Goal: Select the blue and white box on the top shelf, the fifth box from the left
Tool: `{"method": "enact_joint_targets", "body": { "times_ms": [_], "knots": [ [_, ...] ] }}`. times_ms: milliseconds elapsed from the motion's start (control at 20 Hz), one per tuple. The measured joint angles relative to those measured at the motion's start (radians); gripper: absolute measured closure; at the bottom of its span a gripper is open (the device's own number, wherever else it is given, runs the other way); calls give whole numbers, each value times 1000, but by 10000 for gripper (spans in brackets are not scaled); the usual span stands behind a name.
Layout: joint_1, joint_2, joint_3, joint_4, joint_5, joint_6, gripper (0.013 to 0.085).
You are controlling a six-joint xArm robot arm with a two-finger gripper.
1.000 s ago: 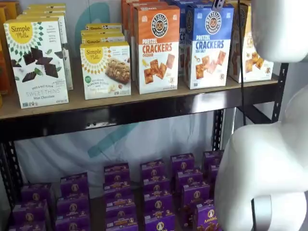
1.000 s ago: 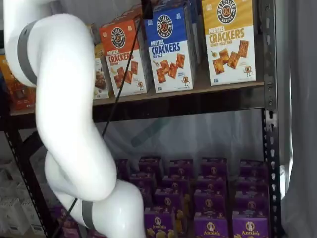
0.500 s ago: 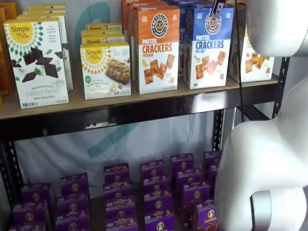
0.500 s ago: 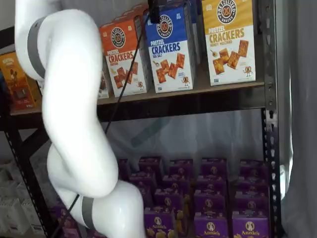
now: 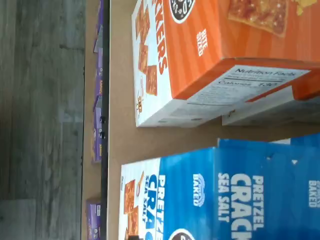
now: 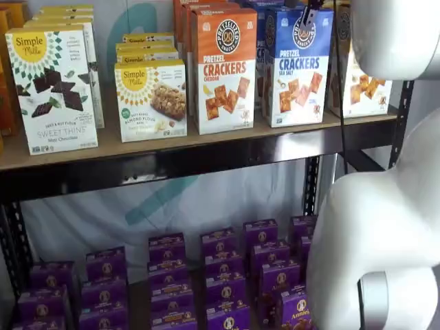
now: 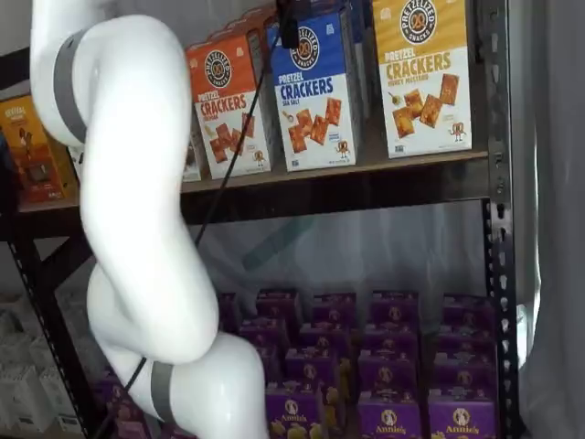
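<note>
The black fingers (image 6: pixel 311 9) hang over the top front edge of the tall blue and white cardboard box (image 6: pixel 298 67), positioned to grip it; whether they are parted I cannot tell. That box stands upright at the front of the tan wooden top shelf (image 6: pixel 172 141), just beside the orange-topped Cheddar box (image 6: pixel 223 69), so coming from above seems meant to spare the neighbour.

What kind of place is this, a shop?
It looks like a mock shop aisle, probably a test setup. A tan wooden top shelf carries rows of cracker boxes, like the blue and white box, small purple boxes fill the level below, and a white robot arm reaches in.

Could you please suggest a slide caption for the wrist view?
Wrist camera above the top shelf, looking down on the blue and white box beside the orange Cheddar box.
</note>
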Motion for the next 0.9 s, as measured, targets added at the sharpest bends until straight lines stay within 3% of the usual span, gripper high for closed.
{"method": "enact_joint_targets", "body": {
  "times_ms": [400,900],
  "knots": [
    [-16,24,-48,53,35,12,130],
    [-11,39,-39,7,25,-7,130]
  ]
}}
